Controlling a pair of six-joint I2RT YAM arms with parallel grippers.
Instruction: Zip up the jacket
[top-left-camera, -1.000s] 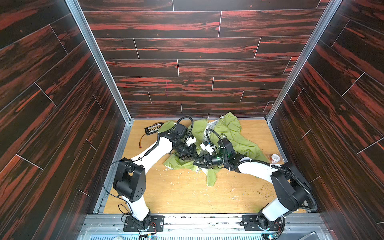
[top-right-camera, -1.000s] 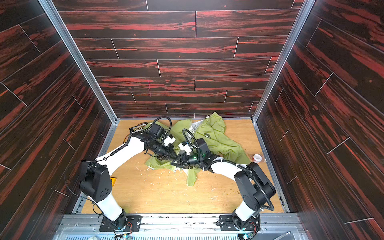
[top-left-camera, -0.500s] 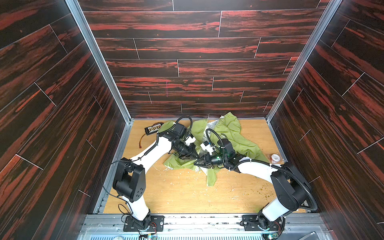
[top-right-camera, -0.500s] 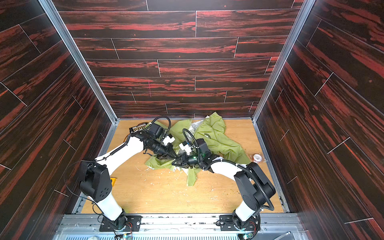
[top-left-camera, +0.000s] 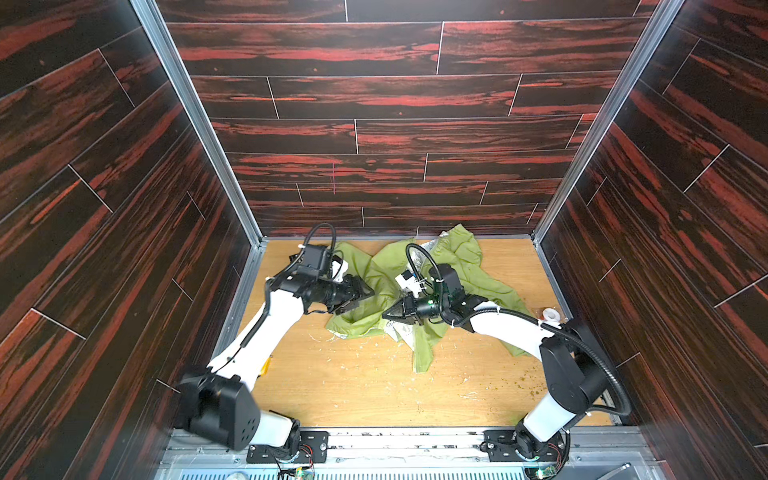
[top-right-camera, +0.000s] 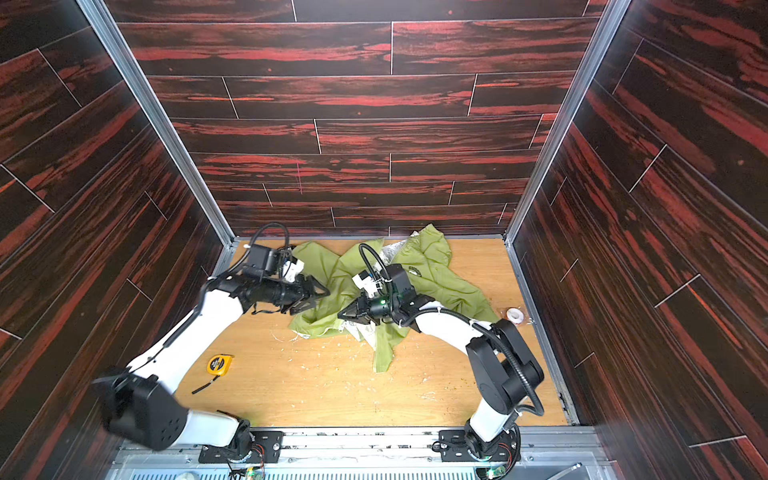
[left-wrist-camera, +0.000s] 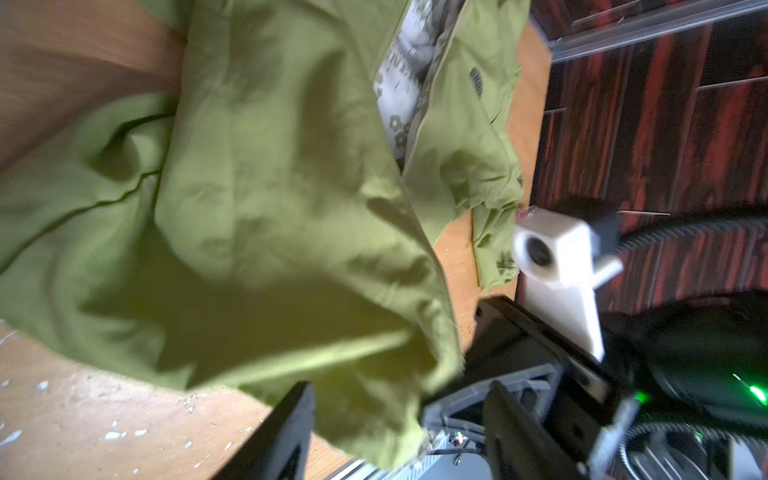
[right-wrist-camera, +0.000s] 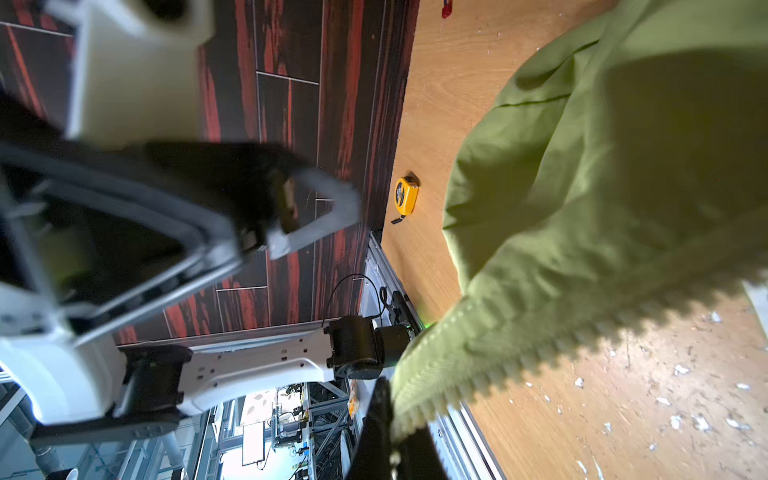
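The olive-green jacket (top-left-camera: 386, 270) (top-right-camera: 436, 282) lies crumpled on the wooden table (top-left-camera: 353, 382), with pale printed lining showing along its front opening (left-wrist-camera: 399, 95). My right gripper (top-left-camera: 384, 316) (top-right-camera: 340, 316) (right-wrist-camera: 392, 415) is shut on the jacket's toothed zipper edge (right-wrist-camera: 478, 365), holding it well above the table. My left gripper (top-left-camera: 363, 299) (top-right-camera: 319, 300) (left-wrist-camera: 400, 386) faces it from the left. Its jaws stand wide open, and a loose fold of the jacket (left-wrist-camera: 270, 187) hangs between them without being pinched.
A yellow tape measure (top-right-camera: 219, 365) (right-wrist-camera: 405, 195) lies on the table beside the left arm. A white tape roll (top-left-camera: 551, 314) (top-right-camera: 515, 313) sits by the right wall. Small white scraps litter the table front. Dark wood walls close in three sides.
My left gripper has opened, let go of the jacket and drawn back a little to the left. My right gripper has shut on the zipper edge.
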